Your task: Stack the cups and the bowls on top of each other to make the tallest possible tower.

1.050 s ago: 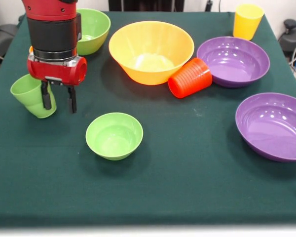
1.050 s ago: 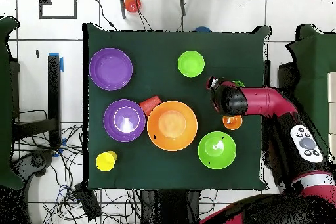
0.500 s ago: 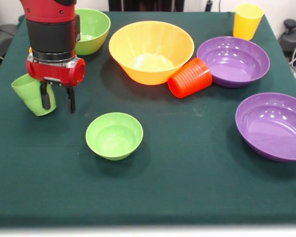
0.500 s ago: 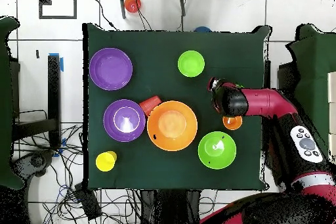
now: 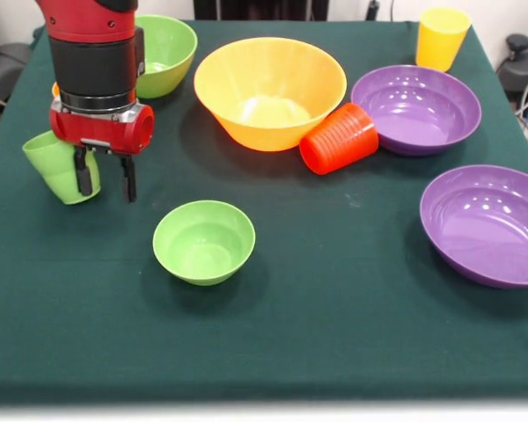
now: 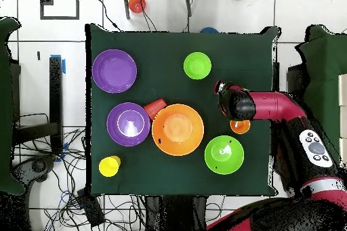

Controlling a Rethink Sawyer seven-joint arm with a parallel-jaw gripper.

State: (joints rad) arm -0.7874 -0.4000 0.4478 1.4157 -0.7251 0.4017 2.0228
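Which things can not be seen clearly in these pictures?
- Small orange plastic cup: front view, almost wholly behind the arm; overhead, partly under it.
- Light green plastic cup: overhead view, covered by the arm.
- Gripper: front view, whether it grips the green cup is unclear.

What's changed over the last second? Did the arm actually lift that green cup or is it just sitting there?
The gripper stayed at about the same height and didn't lift the light green cup, which is tilted, one finger in front of its wall. In the last half second they barely moved. The small green bowl, orange bowl, red cup, yellow cup and both purple bowls stayed put.
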